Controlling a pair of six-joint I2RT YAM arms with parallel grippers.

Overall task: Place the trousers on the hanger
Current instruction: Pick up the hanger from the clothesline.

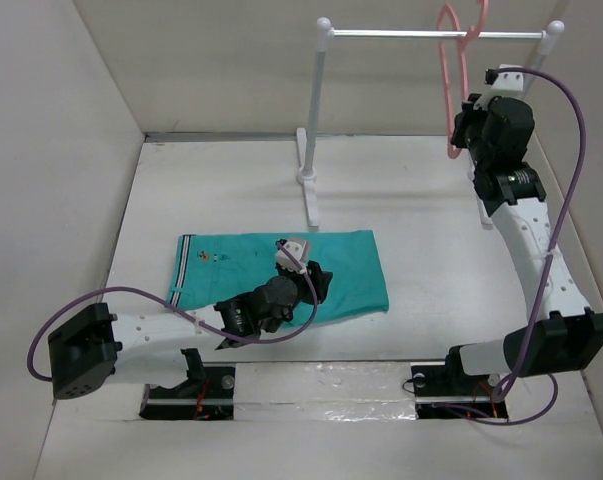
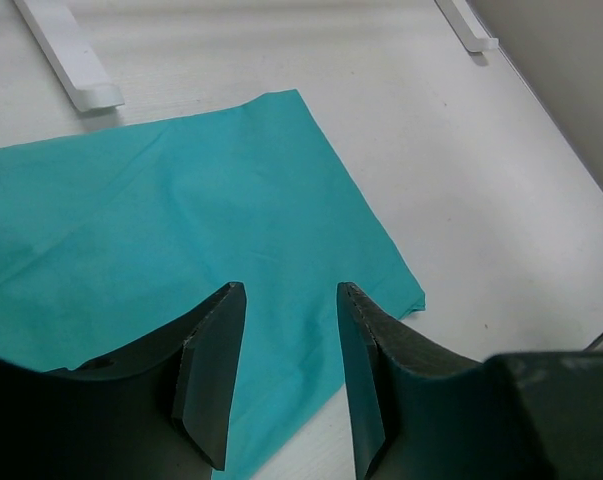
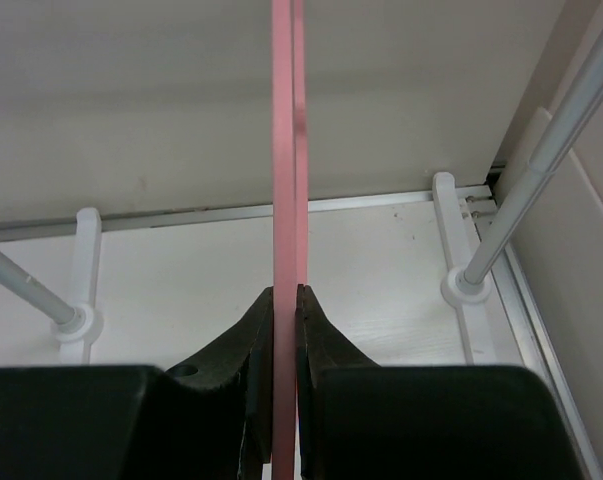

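Observation:
The teal trousers (image 1: 281, 270) lie flat on the table, striped waistband to the left, legs to the right. My left gripper (image 1: 316, 283) hovers open over their leg end; in the left wrist view the open fingers (image 2: 286, 370) frame the teal cloth (image 2: 181, 220) near its lower edge. The pink hanger (image 1: 453, 60) hangs on the rail at the back right. My right gripper (image 1: 459, 140) is shut on the hanger's lower part; in the right wrist view the pink bar (image 3: 284, 150) runs straight up from between the closed fingers (image 3: 286, 300).
The white-and-grey rail stand (image 1: 321, 110) stands at the back, its feet (image 2: 66, 55) just beyond the trousers. Walls enclose the table on the left, back and right. The right upright's base (image 3: 466, 285) is far below my right gripper.

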